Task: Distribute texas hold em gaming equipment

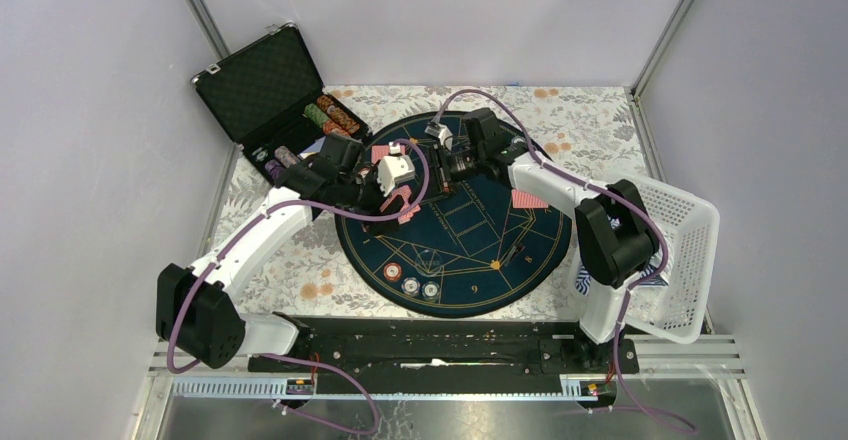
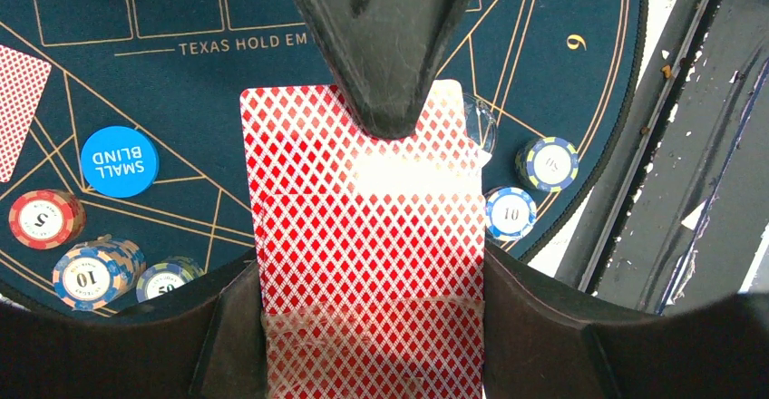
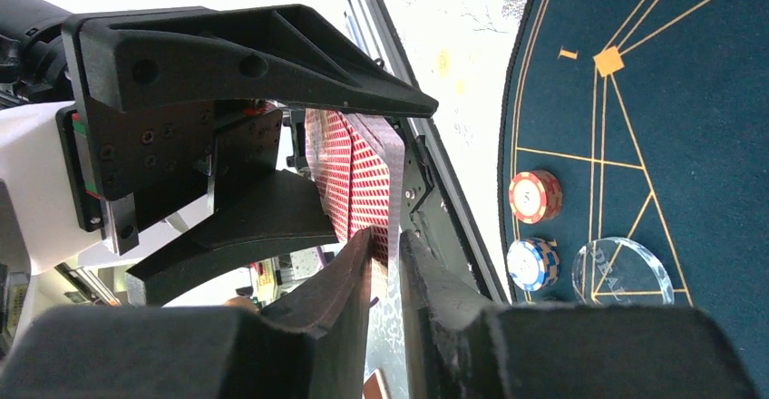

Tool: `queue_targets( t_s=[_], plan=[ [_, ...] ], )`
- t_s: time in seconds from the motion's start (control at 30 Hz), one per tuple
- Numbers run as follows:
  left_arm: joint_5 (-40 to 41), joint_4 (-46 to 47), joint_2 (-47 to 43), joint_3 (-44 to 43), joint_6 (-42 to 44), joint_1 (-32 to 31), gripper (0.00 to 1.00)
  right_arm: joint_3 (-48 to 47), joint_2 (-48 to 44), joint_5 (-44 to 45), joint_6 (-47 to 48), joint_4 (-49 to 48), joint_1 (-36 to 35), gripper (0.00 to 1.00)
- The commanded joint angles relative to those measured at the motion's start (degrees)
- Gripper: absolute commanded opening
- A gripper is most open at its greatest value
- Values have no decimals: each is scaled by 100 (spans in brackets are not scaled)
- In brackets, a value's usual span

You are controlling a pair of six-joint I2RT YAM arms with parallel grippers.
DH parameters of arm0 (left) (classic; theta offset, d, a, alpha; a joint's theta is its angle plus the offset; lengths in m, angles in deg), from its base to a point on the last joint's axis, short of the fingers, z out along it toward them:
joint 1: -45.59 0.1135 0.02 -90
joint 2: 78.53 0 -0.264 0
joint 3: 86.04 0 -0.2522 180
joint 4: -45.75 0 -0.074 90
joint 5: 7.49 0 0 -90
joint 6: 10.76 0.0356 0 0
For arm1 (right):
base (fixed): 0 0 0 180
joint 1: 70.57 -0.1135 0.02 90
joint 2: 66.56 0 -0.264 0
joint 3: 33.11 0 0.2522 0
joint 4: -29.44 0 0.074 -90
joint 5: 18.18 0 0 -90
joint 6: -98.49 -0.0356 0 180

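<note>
Over the round dark-blue felt table mat (image 1: 500,250), the left gripper (image 1: 398,198) held a pack of red-backed playing cards (image 2: 363,236), jaws pinching it by its side edges. The right gripper (image 3: 385,240) straddled the pack's edge, jaws narrow (gripping or not, I could not tell). This looked like the dealing step. The next move called for drawing one card off alone.

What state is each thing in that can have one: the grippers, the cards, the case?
left gripper, shut on the red-backed cards
right gripper, part open around one edge of those cards
red-backed cards, held off the table by the left gripper
black case, open, lid raised, chips inside
</note>
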Motion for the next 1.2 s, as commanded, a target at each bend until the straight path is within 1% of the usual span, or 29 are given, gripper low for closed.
queue_targets(
  t_s=[0.0, 0.2, 0.23, 0.27, 0.37, 0.43, 0.47, 0.5, 0.7, 0.83, 0.97, 1.1, 1.17],
  plan=[
    [-214, 285, -224, -129, -35, 16, 0, 39, -277, 24, 184, 137, 132, 23],
    [-219, 286, -218, -122, -42, 16, 0, 24, -411, 23, 301, 248, 197, 15],
    [-216, 281, -216, -120, -38, 16, 0, 13, -433, 25, 334, 284, 203, 15],
    [-218, 288, -211, -129, -30, 16, 0, 5, -461, 6, 359, 295, 206, 19],
    [-227, 283, -200, -147, -34, 16, 0, 15, -531, -61, 283, 193, 202, 46],
    [-236, 287, -184, -144, -34, 16, 0, 71, -599, -114, 103, -51, 183, 56],
    [-242, 287, -181, -152, -37, 16, 0, 80, -614, -138, 23, -141, 164, 58],
    [-244, 283, -174, -151, -37, 16, 0, 70, -605, -136, -18, -174, 121, 58],
    [-267, 283, -194, -171, -39, 17, 0, -84, -259, -106, -130, -163, -119, 55],
    [-233, 281, -223, -152, -51, 16, 0, -71, -117, -77, -210, -203, -209, 51],
    [-227, 284, -219, -142, -49, 16, 0, -87, -160, -31, -72, -16, -215, 42],
    [-236, 288, -201, -138, -44, 20, 0, -125, -219, 94, 254, 325, -182, 28],
    [-232, 285, -209, -139, -47, 16, 0, -104, -258, 131, 309, 377, -137, 24]
  ],
)
